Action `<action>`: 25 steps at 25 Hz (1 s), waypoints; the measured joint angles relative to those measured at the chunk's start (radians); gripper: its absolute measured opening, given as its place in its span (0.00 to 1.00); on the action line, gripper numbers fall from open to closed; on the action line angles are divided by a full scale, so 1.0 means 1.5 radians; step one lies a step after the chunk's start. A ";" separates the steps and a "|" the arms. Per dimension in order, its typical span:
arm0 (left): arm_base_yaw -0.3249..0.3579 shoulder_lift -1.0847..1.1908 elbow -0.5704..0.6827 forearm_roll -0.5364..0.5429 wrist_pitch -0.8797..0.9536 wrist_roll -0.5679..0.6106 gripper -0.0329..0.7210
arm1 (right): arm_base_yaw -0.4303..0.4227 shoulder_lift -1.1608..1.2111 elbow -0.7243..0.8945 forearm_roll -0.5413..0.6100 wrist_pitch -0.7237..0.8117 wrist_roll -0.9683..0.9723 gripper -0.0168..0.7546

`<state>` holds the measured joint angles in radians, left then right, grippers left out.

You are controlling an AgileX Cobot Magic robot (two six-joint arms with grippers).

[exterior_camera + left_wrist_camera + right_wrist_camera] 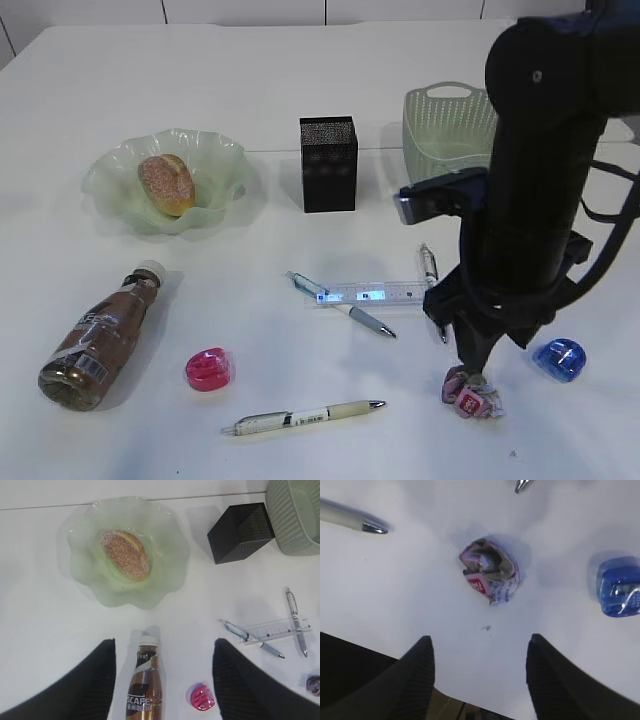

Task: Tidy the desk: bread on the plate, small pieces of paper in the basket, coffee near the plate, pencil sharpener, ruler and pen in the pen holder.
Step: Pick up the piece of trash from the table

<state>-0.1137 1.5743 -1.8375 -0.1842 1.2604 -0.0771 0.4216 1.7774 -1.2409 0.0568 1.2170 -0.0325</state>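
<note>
The desk [300,90] is a wide white top with bare surface behind the objects and along its left side. The right arm [545,150] stands over the front right area, its right gripper [470,372] spread apart and holding nothing, poised directly above the paper wad [490,572], which lies on open surface between and just ahead of the fingertips [422,652]. Beyond that gripper, toward the rear, sits the basket [448,125], partly hidden by the arm; to the basket's left stands the pen holder [328,163]. The plate [170,180] lies far to the gripper's left with the bread [167,184] resting in it. The left gripper [162,680] is also spread and empty, the coffee [145,685] lying on its side between its fingers, cap pointing toward the plate. The ruler [370,294] lies just left of the right gripper across a pen [340,304]. A blue sharpener [558,359] sits just to its right, a pink sharpener [209,369] well left.
</note>
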 joint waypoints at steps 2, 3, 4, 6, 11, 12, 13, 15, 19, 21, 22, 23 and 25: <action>0.000 0.000 0.000 0.000 0.000 0.000 0.61 | 0.000 0.000 0.018 -0.003 -0.011 -0.003 0.62; 0.000 0.000 0.000 0.000 0.000 0.000 0.61 | 0.000 0.000 0.026 -0.003 -0.024 -0.004 0.62; 0.000 0.000 0.000 0.000 0.000 0.000 0.61 | 0.000 0.000 0.034 -0.004 -0.040 -0.008 0.62; 0.000 0.000 0.000 0.000 0.000 0.000 0.61 | 0.000 0.000 0.047 -0.004 -0.069 -0.012 0.62; 0.000 0.000 0.000 0.000 0.000 0.000 0.61 | 0.000 0.000 0.068 -0.004 -0.127 -0.019 0.62; 0.000 0.000 0.000 0.000 0.000 0.000 0.61 | 0.000 0.003 0.086 -0.004 -0.166 -0.030 0.62; 0.000 0.000 0.000 0.000 0.000 0.000 0.61 | 0.000 0.003 0.086 -0.004 -0.166 -0.030 0.62; 0.000 0.000 0.000 0.000 0.000 0.000 0.61 | 0.000 0.019 0.094 -0.005 -0.185 -0.035 0.62; 0.000 0.000 0.000 0.000 0.000 0.000 0.61 | 0.000 0.044 0.095 -0.016 -0.205 -0.042 0.62; 0.000 0.000 0.000 0.000 0.000 0.000 0.61 | 0.000 0.055 0.095 -0.027 -0.217 -0.044 0.62; 0.000 0.000 0.000 0.000 0.000 0.000 0.61 | 0.000 0.059 0.095 -0.032 -0.220 -0.044 0.62; 0.000 0.000 0.000 0.000 0.000 0.000 0.61 | 0.000 0.059 0.095 -0.032 -0.220 -0.044 0.62; 0.000 0.000 0.000 0.000 0.000 0.000 0.61 | 0.000 0.070 0.095 -0.038 -0.224 -0.044 0.62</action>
<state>-0.1137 1.5743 -1.8375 -0.1842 1.2604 -0.0771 0.4216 1.8819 -1.0982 0.0000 0.8803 -0.0989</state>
